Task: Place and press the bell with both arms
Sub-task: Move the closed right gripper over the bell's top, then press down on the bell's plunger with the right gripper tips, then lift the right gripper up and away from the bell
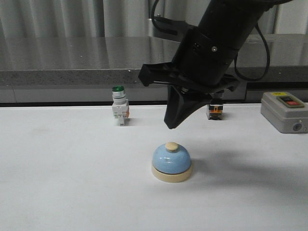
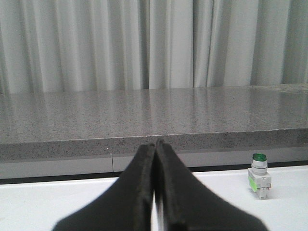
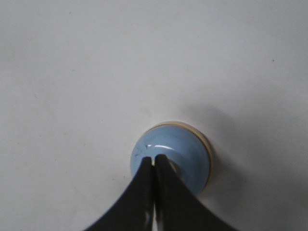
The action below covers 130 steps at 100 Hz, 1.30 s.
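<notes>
Bell (image 1: 172, 161), blue-domed on a cream base, sits on a white table (image 1: 62, 183) before a grey speckled counter (image 1: 72, 57) and pale curtains (image 2: 96, 43). The right gripper (image 1: 169, 126), fingers pressed together and empty, hangs just above its button; the left gripper (image 2: 155, 144) is likewise closed. No lettering is legible.

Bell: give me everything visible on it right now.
The bell is a small glossy light-blue dome on a cream round base, with a cream button on top. It stands upright on the white table, near the middle, in front of the green-capped switch. Nothing touches it in the front view: the right tool, shut to a point, hangs just above the button. From the right wrist view the tool tips cover the button.
</notes>
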Available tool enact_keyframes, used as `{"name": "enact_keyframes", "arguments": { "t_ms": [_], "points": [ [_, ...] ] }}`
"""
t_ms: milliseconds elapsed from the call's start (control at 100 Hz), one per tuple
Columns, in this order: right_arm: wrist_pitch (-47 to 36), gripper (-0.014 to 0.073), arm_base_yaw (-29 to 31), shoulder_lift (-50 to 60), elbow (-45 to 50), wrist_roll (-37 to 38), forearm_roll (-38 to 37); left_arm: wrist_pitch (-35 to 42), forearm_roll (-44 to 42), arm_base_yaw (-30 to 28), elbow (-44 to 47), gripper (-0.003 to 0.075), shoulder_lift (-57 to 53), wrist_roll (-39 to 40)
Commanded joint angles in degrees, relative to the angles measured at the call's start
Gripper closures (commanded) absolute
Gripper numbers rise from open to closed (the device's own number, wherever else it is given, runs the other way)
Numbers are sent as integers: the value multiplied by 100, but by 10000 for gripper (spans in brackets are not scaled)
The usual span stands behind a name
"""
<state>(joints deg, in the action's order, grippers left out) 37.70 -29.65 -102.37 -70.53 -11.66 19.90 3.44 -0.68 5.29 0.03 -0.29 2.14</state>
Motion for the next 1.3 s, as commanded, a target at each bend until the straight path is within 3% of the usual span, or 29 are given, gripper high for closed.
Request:
{"name": "enact_keyframes", "arguments": {
  "t_ms": [0,700,1020,1290],
  "points": [
    [-99,654,0,251,-181,-67,-69,467,5,5,244,741,-166,51],
    [273,654,0,-357,-184,-67,-80,467,5,5,244,741,-166,51],
    [342,654,22,332,-201,-67,-178,467,5,5,244,741,-166,51],
    [479,654,26,1301,-178,207,-801,467,5,5,244,741,-166,51]
  ]
}}
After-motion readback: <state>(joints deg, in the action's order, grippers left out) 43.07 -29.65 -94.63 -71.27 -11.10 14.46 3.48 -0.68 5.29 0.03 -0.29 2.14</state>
